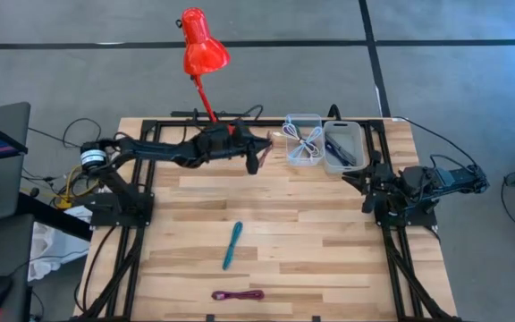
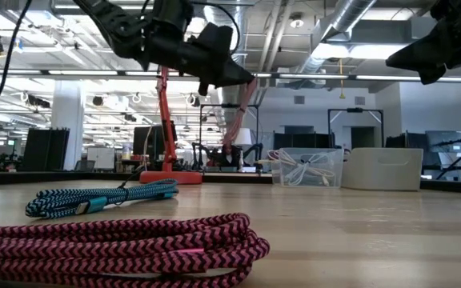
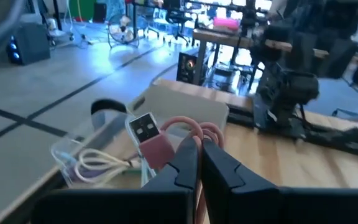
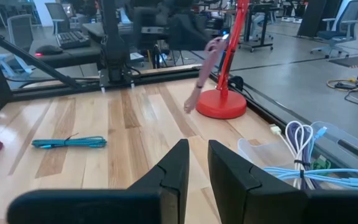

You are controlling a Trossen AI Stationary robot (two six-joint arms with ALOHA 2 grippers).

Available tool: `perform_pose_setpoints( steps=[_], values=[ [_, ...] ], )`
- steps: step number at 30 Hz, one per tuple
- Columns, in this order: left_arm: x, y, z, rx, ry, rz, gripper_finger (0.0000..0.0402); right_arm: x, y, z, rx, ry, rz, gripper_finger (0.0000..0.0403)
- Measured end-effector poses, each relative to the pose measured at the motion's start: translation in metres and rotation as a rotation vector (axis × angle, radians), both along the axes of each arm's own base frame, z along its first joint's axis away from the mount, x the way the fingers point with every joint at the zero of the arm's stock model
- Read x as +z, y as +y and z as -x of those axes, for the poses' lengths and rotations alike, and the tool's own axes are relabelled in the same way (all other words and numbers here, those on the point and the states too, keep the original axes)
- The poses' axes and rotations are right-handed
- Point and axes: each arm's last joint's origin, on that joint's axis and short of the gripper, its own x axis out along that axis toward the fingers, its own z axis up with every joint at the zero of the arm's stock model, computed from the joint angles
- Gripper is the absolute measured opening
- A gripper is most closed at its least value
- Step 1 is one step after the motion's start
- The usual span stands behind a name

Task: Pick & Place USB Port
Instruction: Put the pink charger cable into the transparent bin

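Up at the far side of the table (image 1: 329,259), the left claw (image 1: 259,157) is carrying a pink USB cable (image 3: 160,144), pinching it tight between its fingers, the cable dangling in the air just short of the clear bin (image 1: 303,140). That bin already holds a white cable (image 1: 308,143), and the grey bin (image 1: 343,148) beside it has something dark inside, so part of the sorting looks done. I'd call this one mid-delivery: lifted, close to the bins, not yet dropped in. Two more remain on the table: the teal cable (image 1: 232,245) out in the middle and the magenta cable (image 1: 238,294) near the front edge, both untouched. The right claw (image 4: 194,163) waits over by the bins on its own side, fingers slightly parted, holding nothing.
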Motion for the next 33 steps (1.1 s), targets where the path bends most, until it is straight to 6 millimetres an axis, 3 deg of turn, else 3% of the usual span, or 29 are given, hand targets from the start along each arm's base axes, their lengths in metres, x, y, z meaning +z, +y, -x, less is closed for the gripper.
perform_pose_setpoints(
  steps=[12, 23, 28, 33],
  values=[
    [0.006, 0.029, -0.004, -0.03, -0.197, -0.058, 0.0007, 0.001, 0.0, 0.0, 0.003, -0.005, 0.019, 0.0054],
    [0.002, 0.052, -0.057, -0.097, -0.226, -0.059, 0.0007, 0.001, -0.001, 0.001, -0.023, -0.006, 0.023, 0.0054],
    [0.009, 0.067, -0.069, -0.119, -0.228, -0.038, 0.0007, 0.001, -0.001, 0.001, -0.023, -0.006, 0.023, 0.0054],
    [0.002, 0.08, -0.078, -0.105, -0.228, -0.012, 0.0007, 0.001, -0.001, 0.001, -0.023, -0.006, 0.023, 0.0054]
  ],
)
